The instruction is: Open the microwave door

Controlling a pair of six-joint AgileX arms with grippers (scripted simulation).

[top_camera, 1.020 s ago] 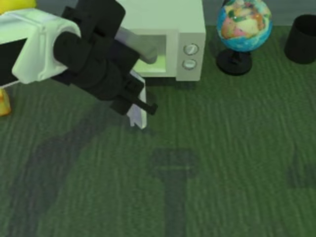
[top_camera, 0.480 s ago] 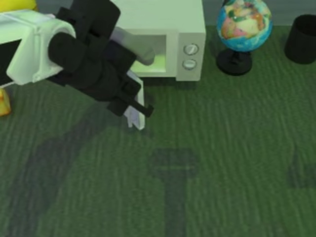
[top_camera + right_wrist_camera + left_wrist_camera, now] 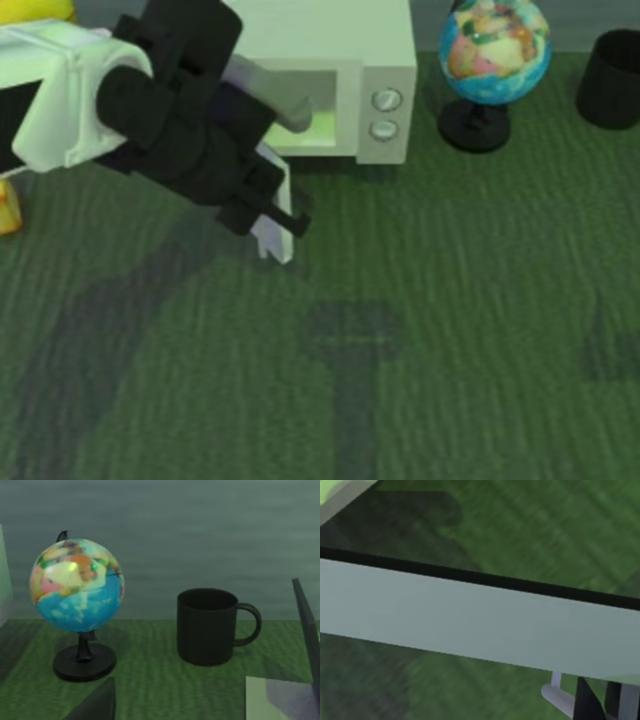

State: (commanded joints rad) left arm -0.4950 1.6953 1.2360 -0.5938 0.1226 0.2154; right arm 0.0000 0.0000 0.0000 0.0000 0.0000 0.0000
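The left gripper holds nothing, the free edge of the microwave door swung out just beyond its fingertips; a stiff, light, hinged panel, best held at that edge

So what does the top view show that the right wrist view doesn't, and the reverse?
Only the top view shows the microwave with its cavity exposed, its two knobs, the door swung out toward the table's front, and the left arm reaching over that door; the left gripper is at the door's edge. The right arm is out of that view. Only the right wrist view shows the mug's handle and the wall behind. Both show the globe on its black stand, the mug and the green table.
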